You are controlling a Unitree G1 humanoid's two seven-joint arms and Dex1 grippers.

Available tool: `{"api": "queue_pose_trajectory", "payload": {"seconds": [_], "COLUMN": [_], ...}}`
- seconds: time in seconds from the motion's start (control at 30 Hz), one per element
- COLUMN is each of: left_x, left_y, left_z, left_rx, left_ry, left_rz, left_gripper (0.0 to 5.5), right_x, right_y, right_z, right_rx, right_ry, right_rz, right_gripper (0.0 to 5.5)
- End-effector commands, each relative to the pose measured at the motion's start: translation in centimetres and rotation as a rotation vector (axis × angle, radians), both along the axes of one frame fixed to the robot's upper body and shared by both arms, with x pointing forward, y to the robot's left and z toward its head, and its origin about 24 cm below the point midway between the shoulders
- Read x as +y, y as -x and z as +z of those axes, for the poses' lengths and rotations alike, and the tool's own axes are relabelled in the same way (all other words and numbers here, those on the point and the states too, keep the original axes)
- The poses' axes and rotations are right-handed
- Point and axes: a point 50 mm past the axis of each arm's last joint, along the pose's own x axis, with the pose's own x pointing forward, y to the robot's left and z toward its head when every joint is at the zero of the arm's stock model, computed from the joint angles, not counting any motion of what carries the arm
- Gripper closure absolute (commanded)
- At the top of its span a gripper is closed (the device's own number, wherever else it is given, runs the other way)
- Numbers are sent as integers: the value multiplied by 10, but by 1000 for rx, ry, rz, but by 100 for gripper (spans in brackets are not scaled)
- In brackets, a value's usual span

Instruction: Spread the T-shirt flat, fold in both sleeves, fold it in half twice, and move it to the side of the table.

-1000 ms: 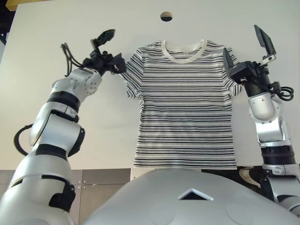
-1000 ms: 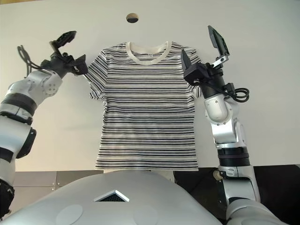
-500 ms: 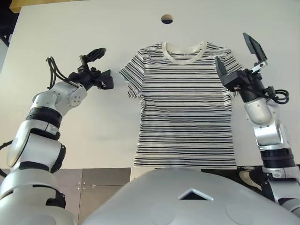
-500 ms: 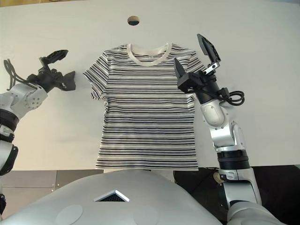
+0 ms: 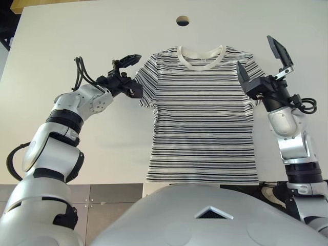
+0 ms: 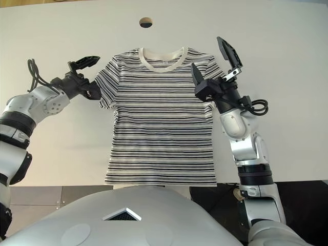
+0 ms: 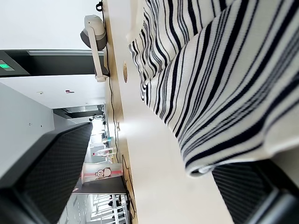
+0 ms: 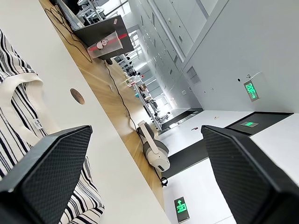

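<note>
A black-and-white striped T-shirt (image 5: 202, 107) lies flat on the white table (image 5: 102, 36), with its collar at the far end. My left gripper (image 5: 132, 76) is open at the outer edge of the shirt's left sleeve (image 7: 224, 70). The sleeve hem lies close to one finger (image 7: 247, 191). My right gripper (image 5: 260, 62) is open wide, raised over the right sleeve (image 5: 251, 66), with nothing between its fingers. The collar (image 8: 18, 93) shows past one right finger (image 8: 46, 172).
A round hole (image 5: 182, 20) sits in the table beyond the collar. Bare table lies to both sides of the shirt. The shirt's hem reaches the near table edge (image 5: 77, 183). A white-and-grey VR headset and a black box (image 8: 100, 37) stand past the far edge.
My left gripper swung away to the left, then came back to the left sleeve's edge. My right gripper moved inward over the right sleeve, then held still.
</note>
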Motion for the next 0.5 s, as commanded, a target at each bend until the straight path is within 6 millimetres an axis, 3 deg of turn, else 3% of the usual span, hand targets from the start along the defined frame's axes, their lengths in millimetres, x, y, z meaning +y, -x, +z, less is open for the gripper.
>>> {"api": "queue_pose_trajectory", "payload": {"seconds": [0.03, 0.5], "left_x": [13, 18], "left_y": [16, 22], "left_z": [-22, -30], "left_rx": [105, 130], "left_ry": [-106, -123], "left_rz": [12, 41], "left_gripper": [191, 428], "right_x": [0, -1], "right_y": [-1, 0], "right_z": [-1, -1], "right_rx": [2, -1], "right_ry": [6, 5], "right_rz": [-10, -7], "right_gripper": [117, 117]}}
